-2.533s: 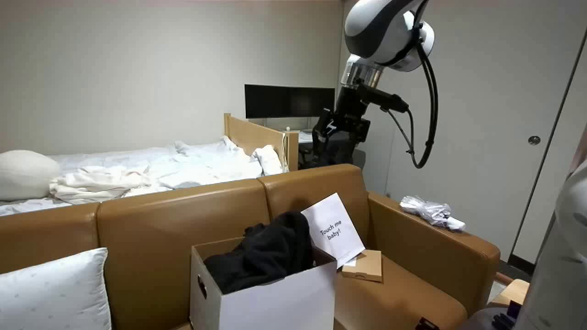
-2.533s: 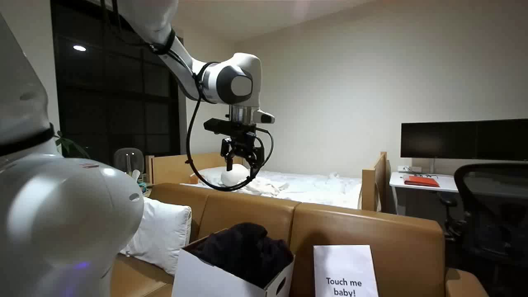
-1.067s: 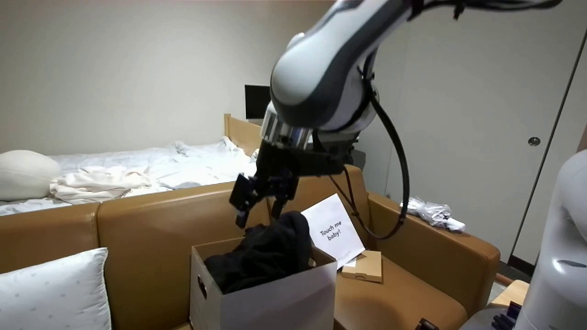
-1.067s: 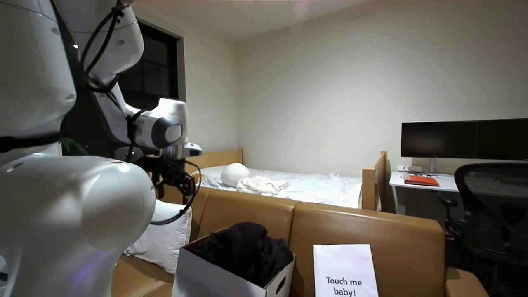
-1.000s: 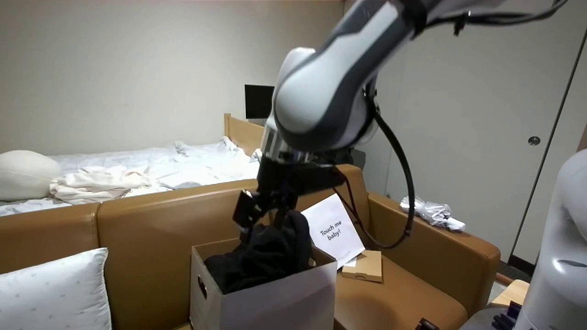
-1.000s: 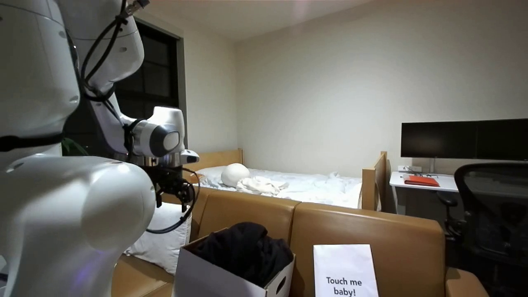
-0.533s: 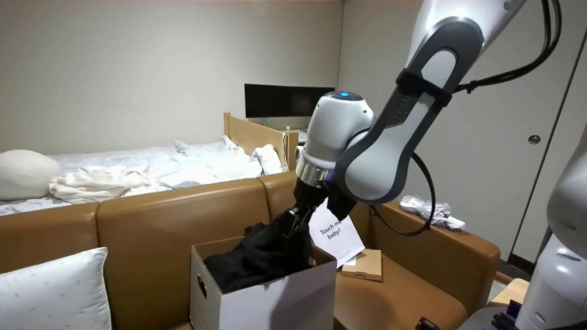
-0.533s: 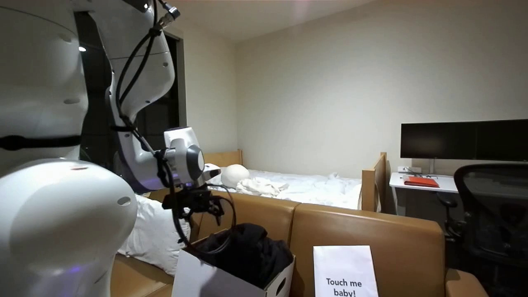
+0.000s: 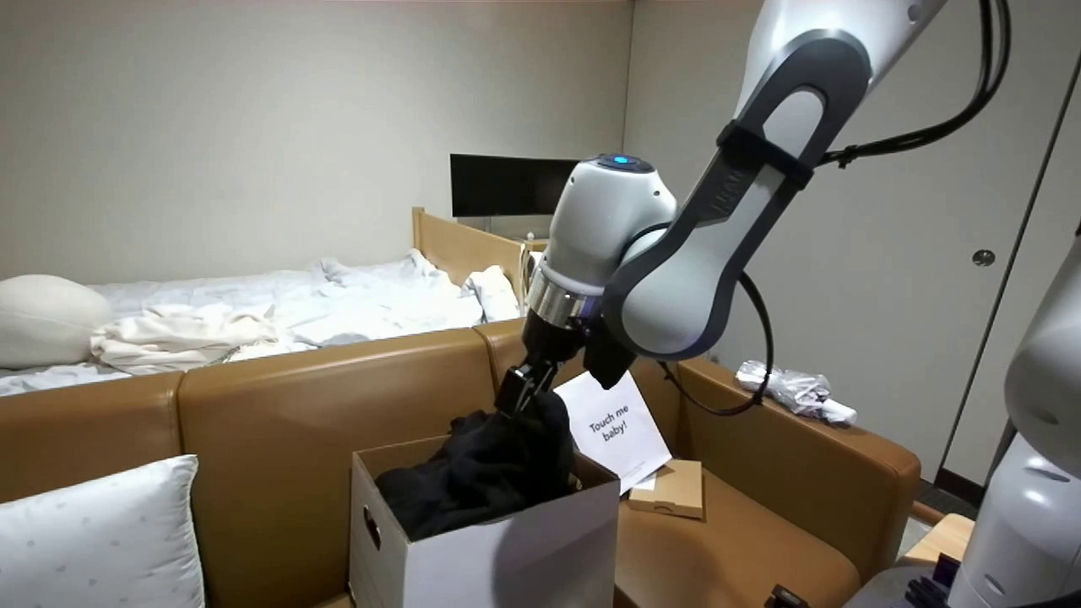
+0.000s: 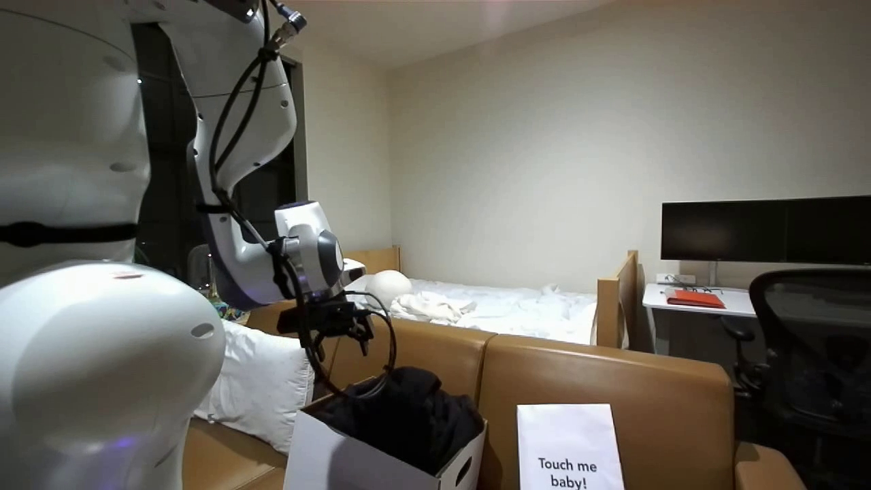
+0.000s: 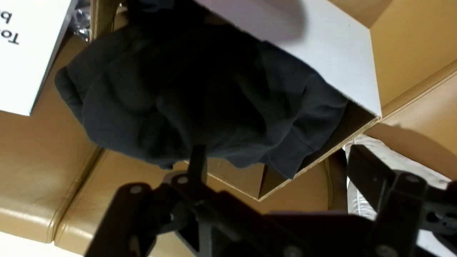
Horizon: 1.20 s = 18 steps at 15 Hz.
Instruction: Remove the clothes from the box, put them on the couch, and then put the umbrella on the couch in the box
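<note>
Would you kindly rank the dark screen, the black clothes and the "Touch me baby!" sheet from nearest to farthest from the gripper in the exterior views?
1. Black clothes: just below the gripper, in the box.
2. "Touch me baby!" sheet: picture-right of the box.
3. Dark screen: well behind the couch.

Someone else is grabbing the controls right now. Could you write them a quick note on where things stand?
The gripper is open, holding nothing, close to the top of the clothes; I can't tell whether it touches them.
The clothes are heaped in the box, bulging above its rim; the box stands on the couch.
I can't make out the umbrella in any view.
Done: neither step; the clothes are not out yet.
Left: take the clothes out onto the couch, then find the umbrella and put it in the box.
</note>
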Each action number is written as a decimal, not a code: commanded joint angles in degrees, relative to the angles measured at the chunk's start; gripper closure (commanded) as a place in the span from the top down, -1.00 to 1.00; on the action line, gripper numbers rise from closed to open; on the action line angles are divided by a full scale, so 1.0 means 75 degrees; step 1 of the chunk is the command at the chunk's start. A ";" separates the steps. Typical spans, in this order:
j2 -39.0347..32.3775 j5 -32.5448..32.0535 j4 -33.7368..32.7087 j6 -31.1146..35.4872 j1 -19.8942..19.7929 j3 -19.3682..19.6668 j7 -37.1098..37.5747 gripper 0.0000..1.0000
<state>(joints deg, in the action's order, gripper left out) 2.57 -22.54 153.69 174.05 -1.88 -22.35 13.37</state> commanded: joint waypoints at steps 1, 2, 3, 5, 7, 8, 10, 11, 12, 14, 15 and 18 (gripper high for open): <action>-0.1737 -0.0930 -0.1832 -0.0113 -0.0151 0.0063 -0.0731 1.00; -0.2083 -0.0898 -0.2220 -0.0200 -0.0091 0.0030 -0.1086 1.00; -0.2526 -0.0899 -0.2621 -0.0435 -0.0045 -0.0010 -0.1417 1.00; -0.3367 -0.2078 -0.3416 -0.0830 0.0458 0.0656 -0.1291 1.00; -0.4067 -0.3148 -0.4047 -0.1216 0.1004 0.1364 -0.1081 1.00; -0.4309 -0.3862 -0.4298 -0.1173 0.1386 0.1899 -0.0795 1.00; -0.4642 -0.4331 -0.4434 -0.1443 0.1868 0.2562 -0.0009 1.00; -0.4725 -0.4340 -0.4340 -0.1704 0.2004 0.2716 0.0182 1.00; -0.4763 -0.4035 -0.4105 -0.2080 0.2024 0.2684 0.0293 1.00; -0.4971 -0.3587 -0.3900 -0.2565 0.2030 0.2547 0.0534 1.00; -0.5070 -0.3042 -0.3788 -0.2712 0.2074 0.2470 0.0305 1.00; -0.5313 -0.1977 -0.3742 -0.2447 0.2277 0.2502 0.0884 1.00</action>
<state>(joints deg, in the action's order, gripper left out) -36.16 -43.40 123.88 154.70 13.28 -4.07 15.87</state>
